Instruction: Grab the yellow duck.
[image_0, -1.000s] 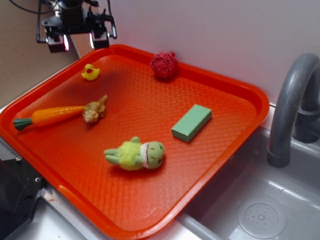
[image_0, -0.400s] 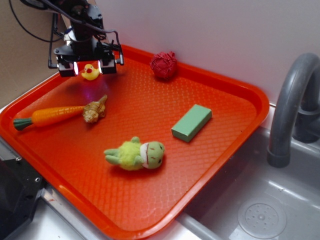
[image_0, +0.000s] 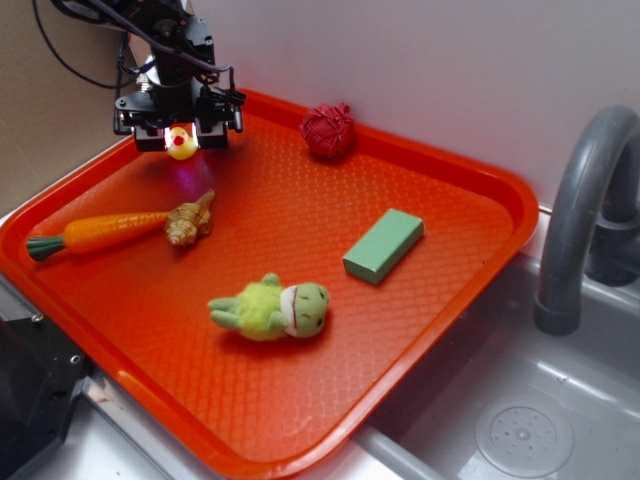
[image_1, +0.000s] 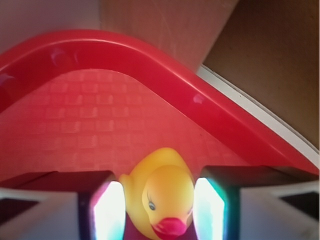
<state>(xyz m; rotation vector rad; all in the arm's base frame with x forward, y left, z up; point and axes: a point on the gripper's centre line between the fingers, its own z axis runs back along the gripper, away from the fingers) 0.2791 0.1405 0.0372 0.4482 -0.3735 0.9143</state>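
Two fingers (image_1: 107, 212) spread either side of the duck (image_1: 162, 197), set down at the far left corner of the tray (image_0: 470, 170); narrow gaps showing both sides, so not yet clamped. Gripper (image_0: 181, 135) centred and low, likely placed for a straight squeeze across the body.

We see small yellow rubber duck (image_1: 162, 200) — smooth, glossy; orange plastic tray (image_0: 470, 260) — waffle-textured, shiny rim; yellow-green frog toy (image_0: 270, 308) — fuzzy plush.

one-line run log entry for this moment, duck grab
phase: pre-grasp | gripper: open, straddling yellow duck | contact: cannot tell | duck: on red tray, far-left corner
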